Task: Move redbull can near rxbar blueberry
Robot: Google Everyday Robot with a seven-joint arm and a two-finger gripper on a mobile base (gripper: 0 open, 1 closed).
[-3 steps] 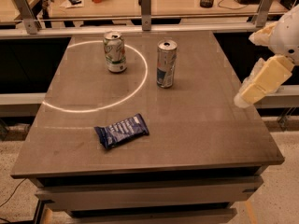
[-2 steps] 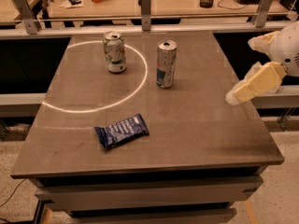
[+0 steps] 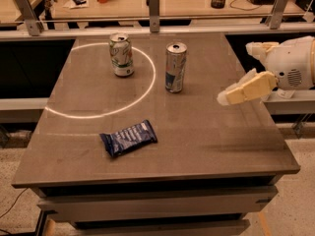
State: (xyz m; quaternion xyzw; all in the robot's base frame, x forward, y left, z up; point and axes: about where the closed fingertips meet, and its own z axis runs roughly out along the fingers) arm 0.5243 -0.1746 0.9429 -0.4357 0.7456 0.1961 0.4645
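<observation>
The redbull can (image 3: 175,67), slim and silver with blue panels, stands upright at the back middle of the table (image 3: 216,146). The rxbar blueberry (image 3: 128,137), a flat dark blue wrapper, lies on the table's front left, well apart from the can. My gripper (image 3: 235,73) hovers over the table's right edge, to the right of the can and not touching it. Its two cream fingers (image 3: 244,89) point left and stand apart, holding nothing.
A shorter white-and-green can (image 3: 121,54) stands at the back left, inside a bright ring of light on the tabletop. A rail with metal posts (image 3: 153,4) runs behind the table, and a cluttered desk lies beyond it.
My gripper has moved left and slightly down, from beyond the right edge to over the table, closer to the redbull can. The cans and the bar have not moved.
</observation>
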